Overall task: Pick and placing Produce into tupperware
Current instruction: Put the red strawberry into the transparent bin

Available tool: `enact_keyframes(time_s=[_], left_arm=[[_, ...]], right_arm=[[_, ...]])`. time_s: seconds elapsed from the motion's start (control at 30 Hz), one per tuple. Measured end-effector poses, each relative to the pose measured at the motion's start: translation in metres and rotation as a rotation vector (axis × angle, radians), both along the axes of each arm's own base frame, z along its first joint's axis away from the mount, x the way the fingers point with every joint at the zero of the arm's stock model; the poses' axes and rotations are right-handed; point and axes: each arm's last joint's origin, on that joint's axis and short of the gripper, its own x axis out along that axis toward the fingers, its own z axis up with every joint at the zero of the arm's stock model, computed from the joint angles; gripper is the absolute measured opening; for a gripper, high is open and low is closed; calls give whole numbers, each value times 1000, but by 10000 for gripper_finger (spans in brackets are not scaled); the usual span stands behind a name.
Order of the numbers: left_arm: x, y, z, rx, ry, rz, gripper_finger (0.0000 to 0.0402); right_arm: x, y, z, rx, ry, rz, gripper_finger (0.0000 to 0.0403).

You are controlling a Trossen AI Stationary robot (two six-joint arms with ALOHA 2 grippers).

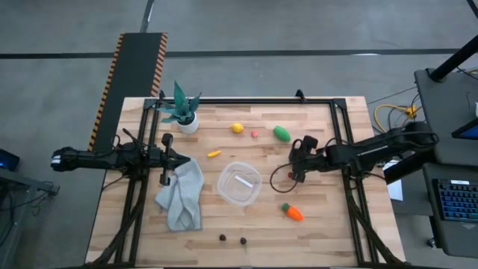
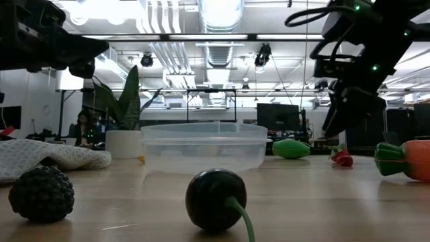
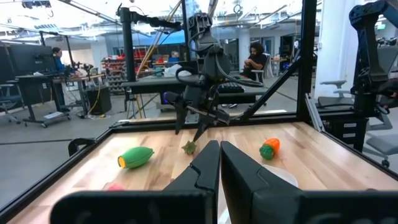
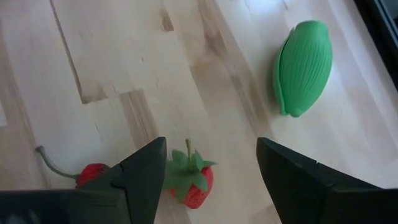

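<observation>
Right now your right gripper (image 4: pixel 211 180) hangs just above a small strawberry (image 4: pixel 191 184), its two fingers spread wide on either side and holding nothing. A second red piece with a thin stem (image 4: pixel 87 175) lies just beside the strawberry, near one finger, and the green oval pod (image 4: pixel 303 67) sits farther out on the bare wood.

Judging by that, you are at the picking step, lined up on the strawberry but not yet down on it. The next move calls for lowering straight until the fingertips straddle the fruit, then closing gently, taking care not to catch the stemmed piece along with it.

The clear round tub (image 1: pixel 240 184) waits near the table's middle, well apart from the strawberry, with no produce in it; that is where the carry must end. Beyond it, your left gripper (image 1: pixel 165 179) rests by the grey cloth (image 1: pixel 181 198), fingers pressed together and empty.
</observation>
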Motion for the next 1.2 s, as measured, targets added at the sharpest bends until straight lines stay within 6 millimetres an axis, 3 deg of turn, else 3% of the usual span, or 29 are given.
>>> enact_keyframes(time_s=[0.63,1.2], left_arm=[[1,0,-1,0,15,0,0],[1,0,-1,-1,14,0,0]], right_arm=[[9,1,-28,-14,121,-1,237],[14,1,-25,-10,87,-2,221]])
